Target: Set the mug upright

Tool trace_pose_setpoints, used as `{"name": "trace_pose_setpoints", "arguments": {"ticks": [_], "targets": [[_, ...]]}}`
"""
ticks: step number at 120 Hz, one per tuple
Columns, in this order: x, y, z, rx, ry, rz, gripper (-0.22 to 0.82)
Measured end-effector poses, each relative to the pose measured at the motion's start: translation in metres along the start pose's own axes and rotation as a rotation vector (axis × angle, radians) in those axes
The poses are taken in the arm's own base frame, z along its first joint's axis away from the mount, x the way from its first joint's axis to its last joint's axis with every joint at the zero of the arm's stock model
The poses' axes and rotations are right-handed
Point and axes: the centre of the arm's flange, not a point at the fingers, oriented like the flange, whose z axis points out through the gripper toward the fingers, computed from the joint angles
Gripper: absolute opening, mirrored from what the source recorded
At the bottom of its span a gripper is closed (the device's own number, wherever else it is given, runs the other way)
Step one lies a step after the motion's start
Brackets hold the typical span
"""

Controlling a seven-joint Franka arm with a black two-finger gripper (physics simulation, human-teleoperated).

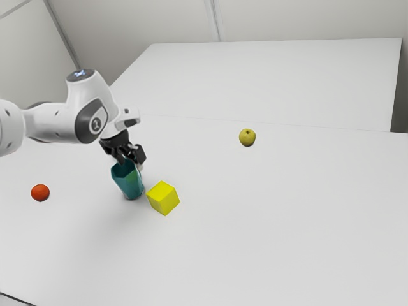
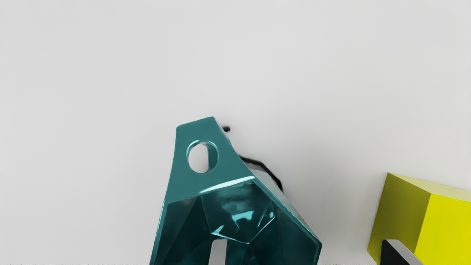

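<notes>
Claw [image 1: 131, 162]: 2 fingers [image 2: 219, 253] apart | 1 over mouth of teal mug [image 1: 132, 188]

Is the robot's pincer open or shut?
Open. In the wrist view, the pincer has its two fingertips wide apart: one shows against the inside of the mug, the other against the yellow block.

The exterior camera is looking down across the tabletop [image 1: 287, 223] from beside the arm [image 1: 57, 122], standing well back; the wrist camera is facing down from the hand [image 1: 131, 157], close in. Both are taking in the teal mug [image 1: 131, 185] and yellow cube [image 1: 163, 198].
</notes>
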Motion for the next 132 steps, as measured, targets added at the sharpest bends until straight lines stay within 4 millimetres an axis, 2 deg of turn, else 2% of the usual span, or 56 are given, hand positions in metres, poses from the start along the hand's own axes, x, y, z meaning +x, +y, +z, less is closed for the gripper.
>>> {"name": "trace_pose_setpoints", "arguments": {"ticks": [18,42,89,132], "targets": [[0.001,0.000,-0.026,0.004,0.038,0.001,0.51],[0.009,0.000,-0.061,-0.007,0.038,-0.002,0.55],[0.029,0.014,-0.139,-0.044,-0.058,-0.026,0.58],[0.032,0.036,-0.191,-0.072,-0.116,-0.041,0.59]]}}
